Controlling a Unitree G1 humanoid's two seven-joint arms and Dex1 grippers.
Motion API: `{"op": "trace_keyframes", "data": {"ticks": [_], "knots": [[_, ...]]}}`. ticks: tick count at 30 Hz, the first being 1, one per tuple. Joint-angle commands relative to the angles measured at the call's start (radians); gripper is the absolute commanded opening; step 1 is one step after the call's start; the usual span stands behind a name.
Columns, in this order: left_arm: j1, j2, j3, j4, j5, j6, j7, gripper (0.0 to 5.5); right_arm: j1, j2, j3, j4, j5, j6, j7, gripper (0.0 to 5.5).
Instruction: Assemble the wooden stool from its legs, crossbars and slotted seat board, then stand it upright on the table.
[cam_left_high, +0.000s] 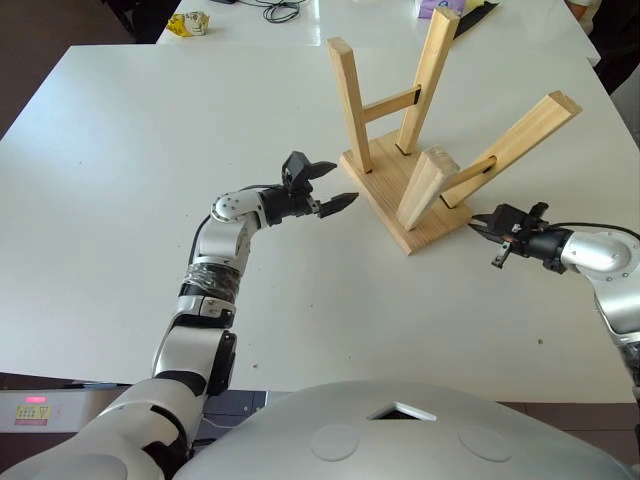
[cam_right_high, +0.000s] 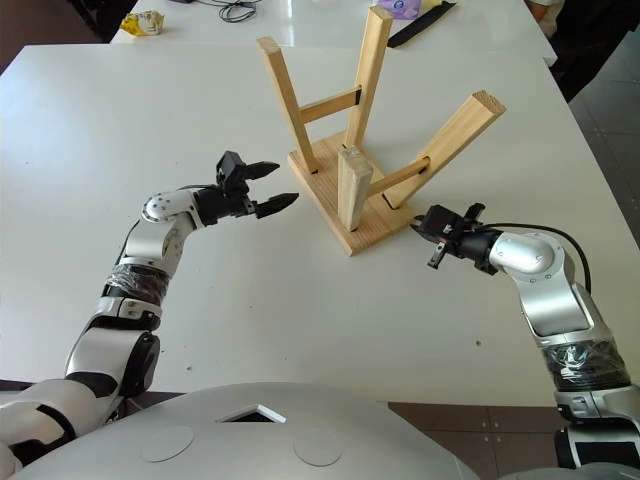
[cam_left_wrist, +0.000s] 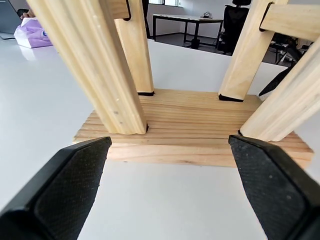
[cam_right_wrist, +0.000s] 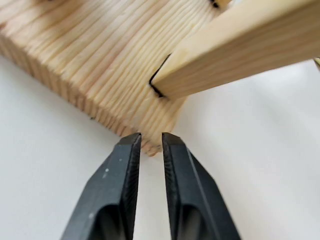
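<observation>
Table (cam_left_high: 120, 200) white, with stool (cam_left_high: 425, 185) upside down on it right of centre: seat board (cam_left_high: 385, 190) flat on the surface, four legs (cam_left_high: 350, 100) pointing up, crossbars (cam_left_high: 388, 105) joining them in pairs. Left gripper (cam_left_high: 343, 182) is just beside the board's left edge, fingers spread wide, holding nothing. Right gripper (cam_right_wrist: 150, 137) is at the board's near right corner, fingers almost pressed together; can't tell if they pinch the corner.

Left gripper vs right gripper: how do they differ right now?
The left gripper has its jaws wide open; the right gripper has its jaws nearly closed. The left gripper sits off the seat board on its left side with a clear gap; the right gripper's tips are almost at the board's right corner. Both hold nothing and point at the board.
</observation>
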Motion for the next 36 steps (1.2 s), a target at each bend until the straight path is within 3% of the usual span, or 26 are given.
{"op": "trace_keyframes", "data": {"ticks": [1, 7, 15, 24, 36], "knots": [[0.0, 0.033, 0.0, -0.015, 0.009, 0.011, 0.021, 4.38, 0.01, 0.023, -0.099, -0.056, 0.125, 0.131, 0.015, 1.41], [0.013, 0.042, -0.01, -0.036, 0.008, 0.016, 0.03, 4.38, 0.017, 0.061, -0.11, -0.127, 0.258, 0.266, 0.053, 1.41], [0.004, 0.051, -0.021, -0.026, 0.017, 0.015, 0.04, 4.38, -0.018, 0.148, -0.061, -0.104, 0.244, 0.297, -0.036, 1.41], [0.008, 0.07, -0.024, -0.018, 0.032, 0.003, 0.037, 4.38, 0.047, 0.117, -0.059, -0.152, 0.28, 0.303, 0.023, 2.66], [-0.008, 0.068, -0.033, 0.002, 0.039, -0.006, 0.039, 4.38, -0.035, 0.164, -0.059, 0.016, 0.188, 0.312, -0.113, 4.25]]}}
